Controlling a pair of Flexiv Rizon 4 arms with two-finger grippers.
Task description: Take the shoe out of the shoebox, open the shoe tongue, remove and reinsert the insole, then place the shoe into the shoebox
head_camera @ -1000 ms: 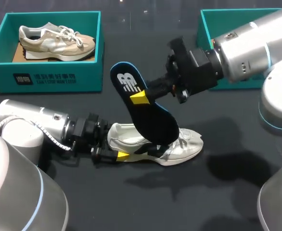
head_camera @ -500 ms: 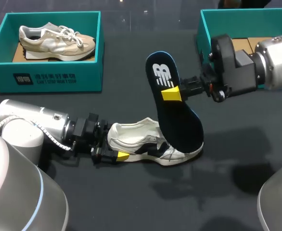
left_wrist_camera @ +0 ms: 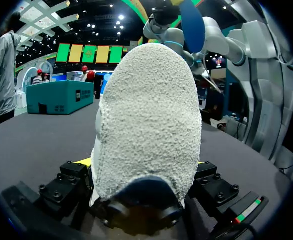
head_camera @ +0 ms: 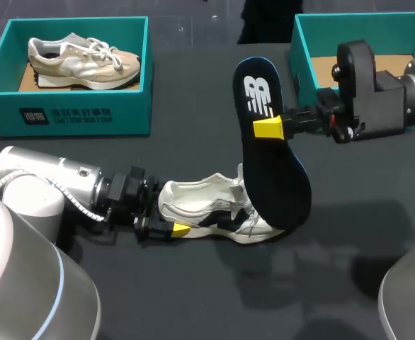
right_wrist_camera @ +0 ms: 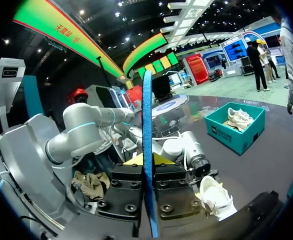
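Since a second ago, the right arm has swung away toward its own side and carried the insole (head_camera: 271, 152) with it, from leaning over the middle of the shoe (head_camera: 207, 209) to hanging nearly upright past the toe. The shoe and the left arm have not moved.

The right gripper (head_camera: 270, 128) has its fingers clamped on the insole just below the heel end. In the right wrist view the insole (right_wrist_camera: 147, 150) stands edge-on between the two finger blocks. Its lower end overlaps the shoe's toe in the head view, and I cannot tell whether they touch.

The left gripper (head_camera: 166, 212) is closed on the shoe's heel from both sides. The shoe sits upright on the table (head_camera: 193, 297), well apart from the open box (head_camera: 303, 49) behind the right arm.

The insole now has to go back in, and the risks are these:
- **Insole swinging or slipping:** the pinch is narrow and sits at one end of a long, soft piece, so the free end may swing or slip as the arm turns it.
- **Insole buckling:** its tip could catch on the tongue or the laces and fold instead of sliding flat.
- **Shoe working loose:** a hard push may twist the shoe out of the left fingers or drag it across the table.
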